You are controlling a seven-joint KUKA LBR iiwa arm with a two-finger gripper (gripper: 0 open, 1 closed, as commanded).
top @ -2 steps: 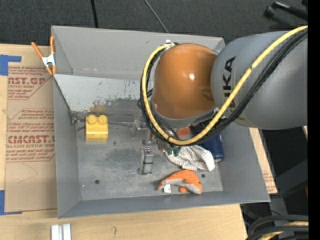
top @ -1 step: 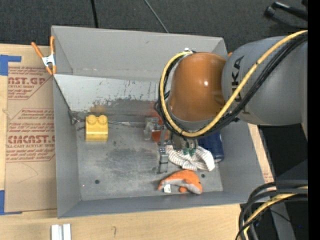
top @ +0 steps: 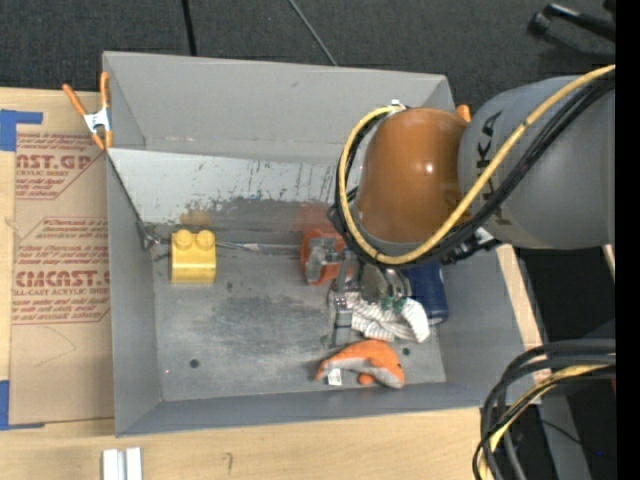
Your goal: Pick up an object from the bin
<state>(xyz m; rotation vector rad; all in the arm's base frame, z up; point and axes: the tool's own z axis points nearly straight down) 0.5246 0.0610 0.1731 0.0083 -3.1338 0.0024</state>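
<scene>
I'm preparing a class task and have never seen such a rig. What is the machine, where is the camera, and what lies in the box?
The camera looks down, slightly from one side, on a grey metal bin. The big grey shape from the right is a robot arm; the orange dome is a cover on its wrist. Its hand hangs below that, low in the bin's right part, beside a crumpled white-and-green thing. Whether it holds anything cannot be told. Also loose in the bin: a yellow block at the left, a red thing in the middle, an orange thing by the near wall, a blue thing partly under the arm.
</scene>
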